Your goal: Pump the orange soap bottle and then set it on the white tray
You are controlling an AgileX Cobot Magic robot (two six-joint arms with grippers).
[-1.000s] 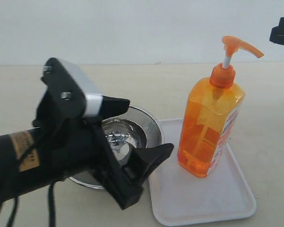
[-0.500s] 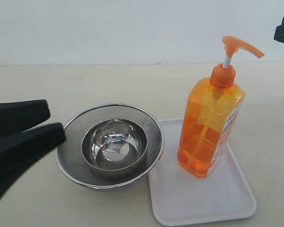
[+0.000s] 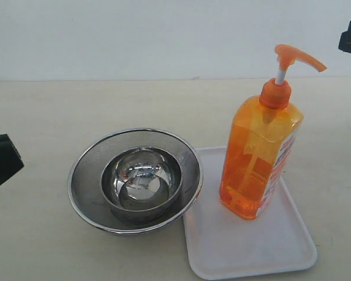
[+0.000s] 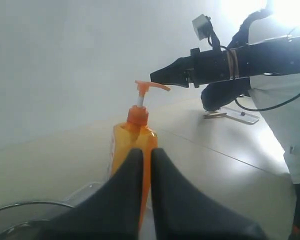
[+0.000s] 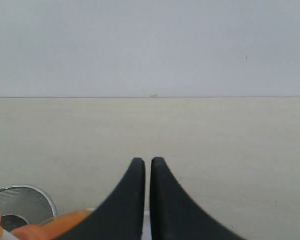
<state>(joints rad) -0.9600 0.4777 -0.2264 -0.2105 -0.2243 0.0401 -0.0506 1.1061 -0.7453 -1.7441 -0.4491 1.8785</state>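
Nearest, the white tray (image 3: 281, 257) lies on the surface (image 3: 47, 105). The orange soap bottle (image 3: 254, 158) stands upright on the tray's far half, with nothing gripping it. The placing step looks done. Whether the pump was pressed cannot be told, since the pump head (image 3: 292, 55) sits raised. If a press is wanted, it calls for a straight push down on the head's top, so the bottle does not tip. Beside the tray, a strainer bowl (image 3: 82, 164) holds a smaller steel bowl (image 3: 141, 181). At the near left edge, the left end effector (image 4: 146, 151) is closed on nothing, well apart from the bottle. Farther off, the right end effector (image 5: 147, 161) hangs closed and empty, near the pump spout but not touching it.
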